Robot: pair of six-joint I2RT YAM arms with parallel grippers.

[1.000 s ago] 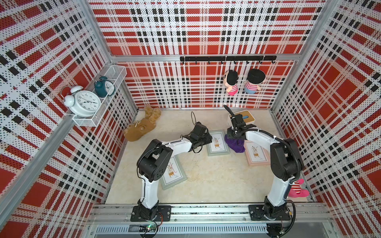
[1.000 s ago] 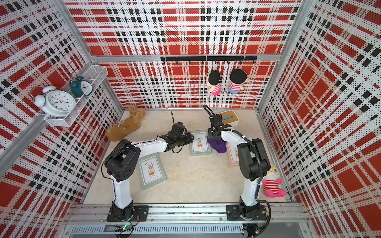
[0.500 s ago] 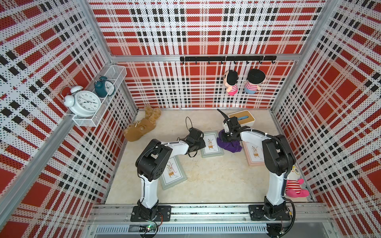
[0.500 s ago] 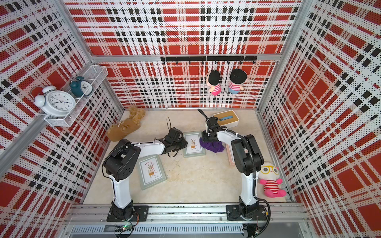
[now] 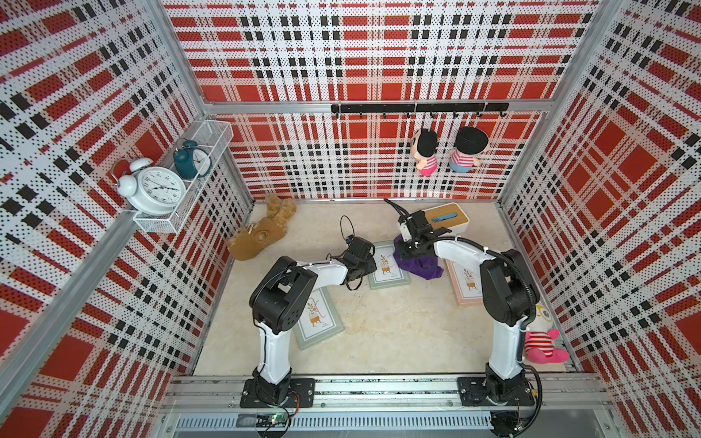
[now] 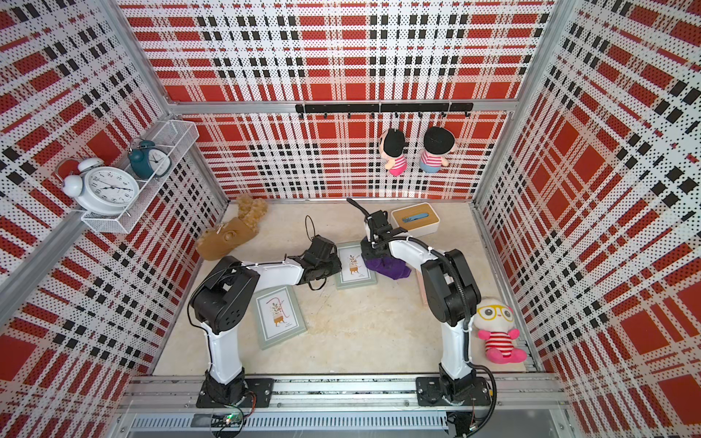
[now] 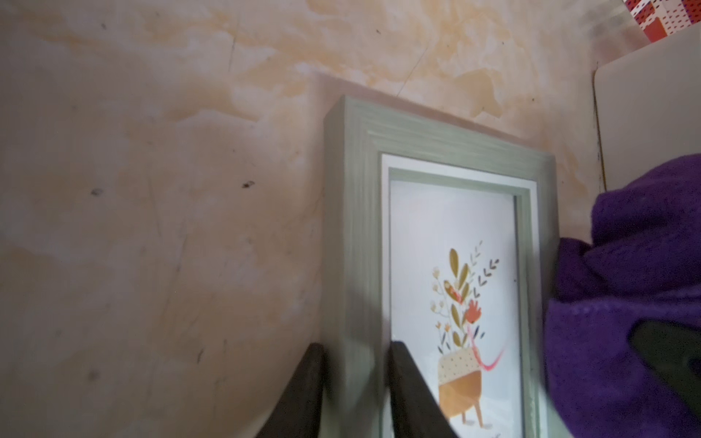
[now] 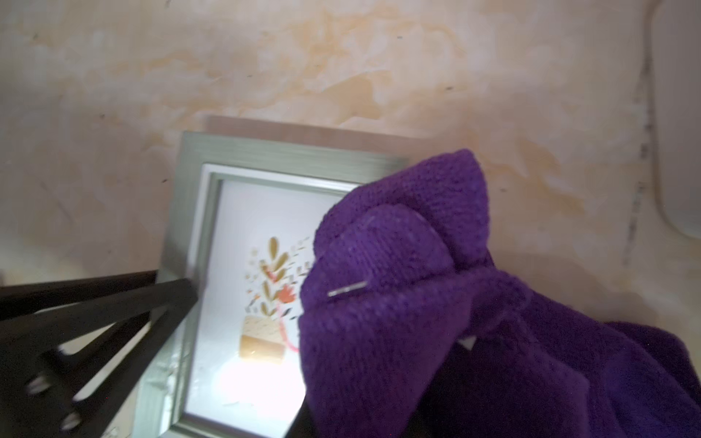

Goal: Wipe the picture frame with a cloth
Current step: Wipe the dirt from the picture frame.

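A grey-green picture frame with a potted-plant print lies flat on the floor in both top views. My left gripper is closing on the frame's side rail, one finger outside it and one on the glass. The purple cloth is bunched over the frame's opposite edge. My right gripper points down into the cloth and is shut on it, its fingers buried in the folds. The left gripper's fingers also show in the right wrist view.
A second green frame lies under the left arm. A pink frame lies under the right arm. A white box with a wooden lid stands at the back. There is a brown plush back left and a striped plush front right.
The left jaws have narrowed onto the frame's rail. The frame and the right gripper with the cloth have shifted a little to the left.
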